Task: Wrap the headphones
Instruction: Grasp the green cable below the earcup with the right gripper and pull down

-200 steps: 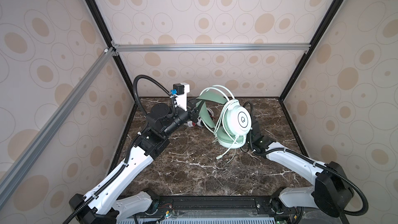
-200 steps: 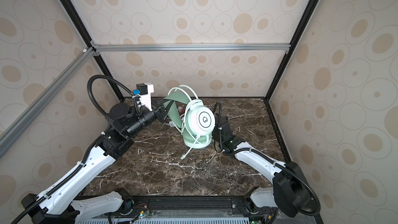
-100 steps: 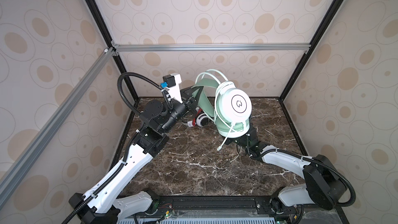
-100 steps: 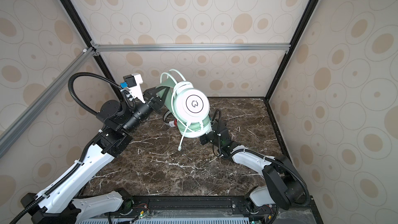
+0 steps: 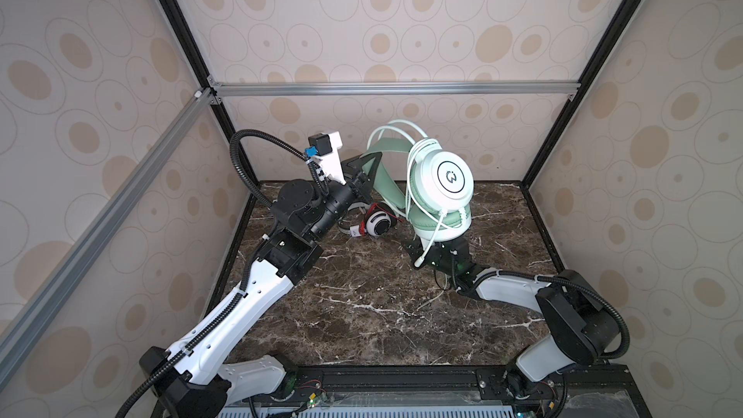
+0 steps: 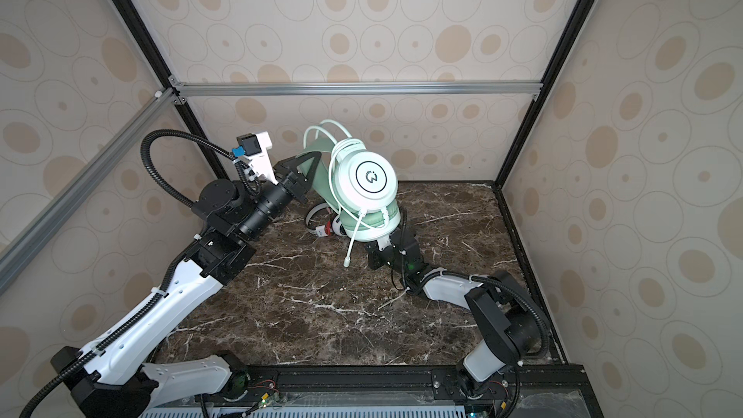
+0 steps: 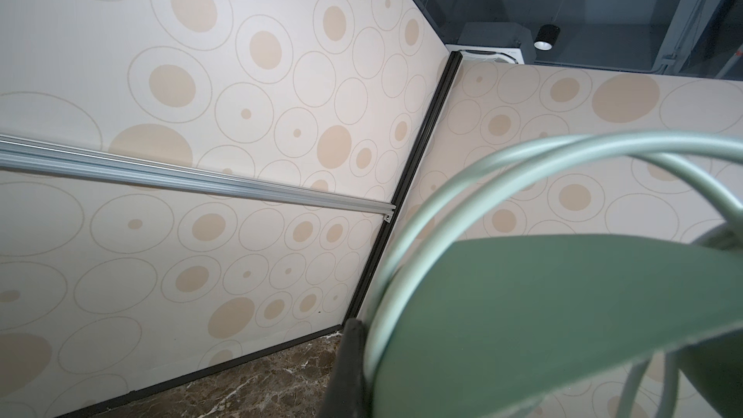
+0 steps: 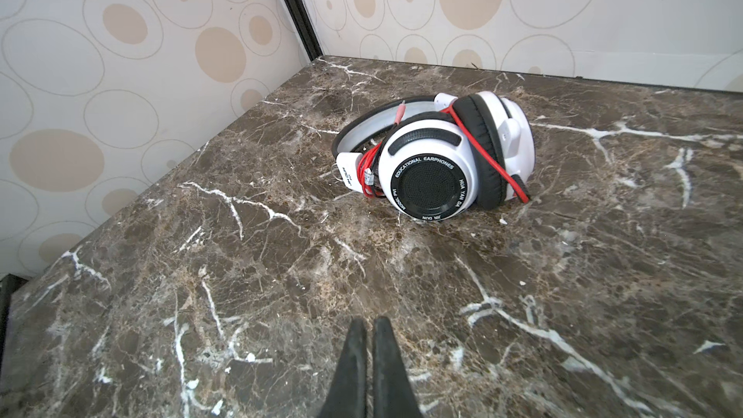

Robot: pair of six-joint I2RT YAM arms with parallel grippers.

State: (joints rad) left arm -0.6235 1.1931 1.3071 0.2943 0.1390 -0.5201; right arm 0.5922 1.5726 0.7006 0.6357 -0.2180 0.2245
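The mint-green headphones [image 5: 449, 176] [image 6: 370, 178] hang above the marble table. My left gripper [image 5: 364, 178] [image 6: 299, 180] is shut on their green headband [image 7: 563, 315], with one dark finger [image 7: 347, 363] pressed against it. The pale cord loops around the ear cups, and its plug end [image 5: 420, 263] [image 6: 346, 264] dangles free. My right gripper [image 8: 370, 327] [image 5: 414, 249] sits low under the green ear cup, shut with nothing in it. The white headphones [image 8: 438, 158] [image 5: 378, 223] lie on the table beyond it, with their red cord [image 8: 478, 146] wound around them.
Patterned walls enclose the marble table [image 5: 362, 315] on three sides, and black frame posts stand in the back corners. An aluminium rail [image 5: 382, 88] crosses the back wall above the arms. Only the white headset is near the back wall.
My left gripper has lifted the mint-green headphones higher. My right gripper has moved lower beneath the ear cup, opening slightly and shutting again on nothing.
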